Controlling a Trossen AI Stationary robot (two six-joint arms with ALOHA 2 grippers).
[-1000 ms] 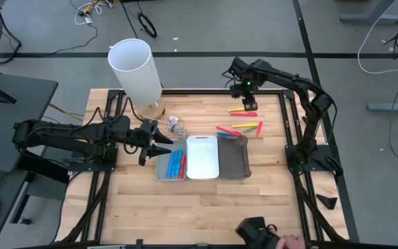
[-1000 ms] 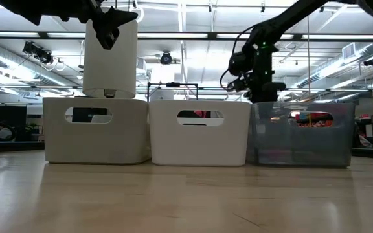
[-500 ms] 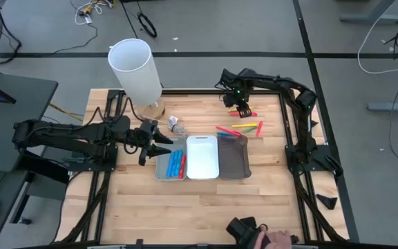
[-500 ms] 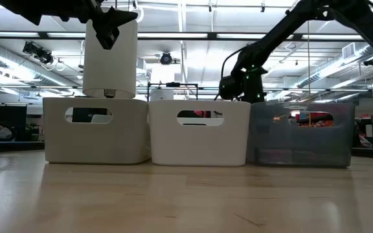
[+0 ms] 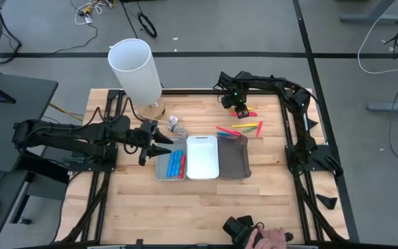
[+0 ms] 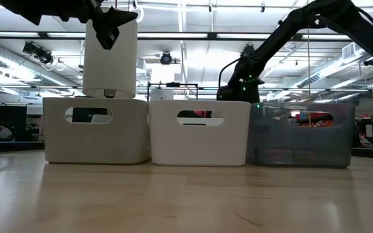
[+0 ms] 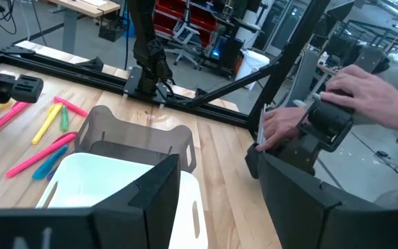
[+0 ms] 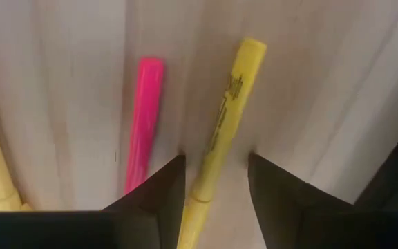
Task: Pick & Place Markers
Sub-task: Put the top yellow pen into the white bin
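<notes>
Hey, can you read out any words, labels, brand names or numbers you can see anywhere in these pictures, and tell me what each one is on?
None can be read.
Yellow marker between the right gripper's open fingers: dark print runs along its barrel, too blurred to read.
Pink marker beside it: no print shows.
Trays, white cylinder: no labels show.
Left gripper: open over the tray holding markers, no marking shows.

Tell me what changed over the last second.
The right gripper came down over the loose markers, jaws narrowing around a yellow marker, which still lies on the table. The left gripper, trays and cylinder stayed put.
</notes>
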